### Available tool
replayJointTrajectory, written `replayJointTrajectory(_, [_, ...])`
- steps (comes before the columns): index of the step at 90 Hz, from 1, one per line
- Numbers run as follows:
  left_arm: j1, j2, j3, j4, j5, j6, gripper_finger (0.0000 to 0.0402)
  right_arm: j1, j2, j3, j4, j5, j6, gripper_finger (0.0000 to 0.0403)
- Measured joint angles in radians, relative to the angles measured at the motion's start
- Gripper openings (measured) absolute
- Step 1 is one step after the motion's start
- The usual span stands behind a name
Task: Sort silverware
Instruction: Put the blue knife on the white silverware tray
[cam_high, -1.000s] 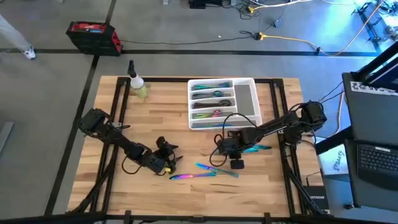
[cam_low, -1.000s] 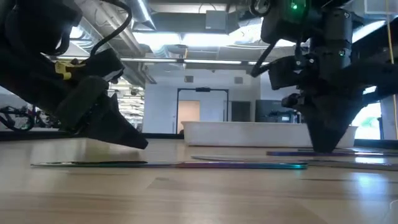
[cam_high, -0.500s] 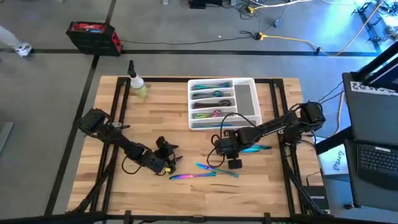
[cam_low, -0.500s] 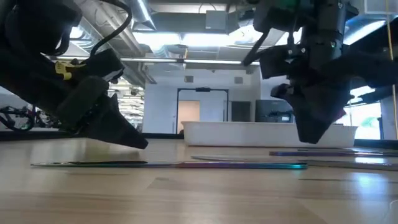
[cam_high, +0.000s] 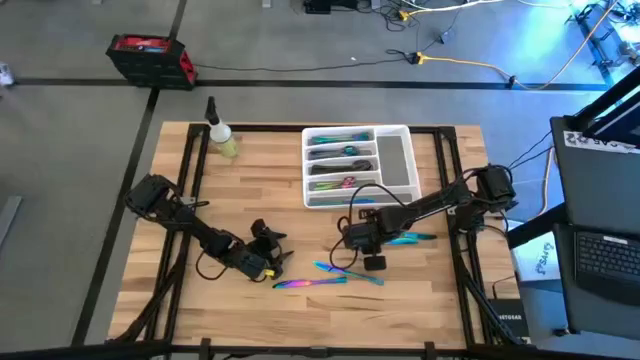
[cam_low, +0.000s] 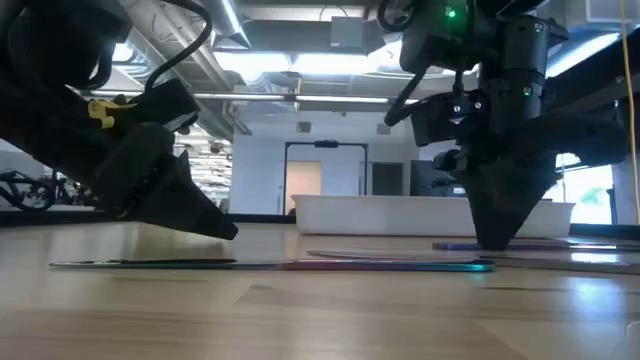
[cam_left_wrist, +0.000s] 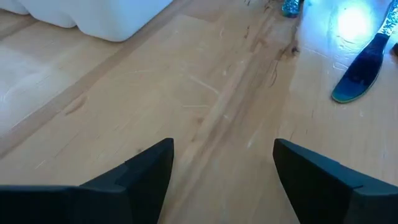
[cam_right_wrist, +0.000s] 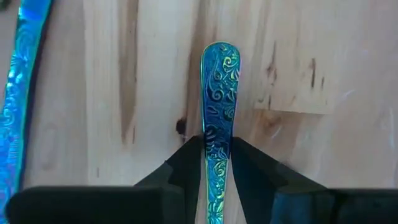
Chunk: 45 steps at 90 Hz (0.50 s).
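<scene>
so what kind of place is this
Likely a robotics lab or workshop: a wooden table on a bare grey floor, loose cables trailing across it, and a laptop beside the rig.

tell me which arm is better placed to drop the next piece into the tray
The right. Its gripper is already shut on a blue-green utensil handle, close to the white tray. The left gripper is open, empty and farther from the tray.

High view straight down over the whole table (cam_high: 250, 200) and both arms, low view level at tabletop height facing the room behind — both share the white tray (cam_low: 420, 215), each wrist view close above the wood, looking past its fingers.
</scene>
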Motion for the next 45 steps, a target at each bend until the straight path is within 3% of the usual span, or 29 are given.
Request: replayJointTrajectory(45, [0.0, 0.0, 0.0, -0.001, 0.0, 0.019, 0.0263, 0.0, -0.005, -0.031, 0.035, 0.0, 0.016, 0.0074])
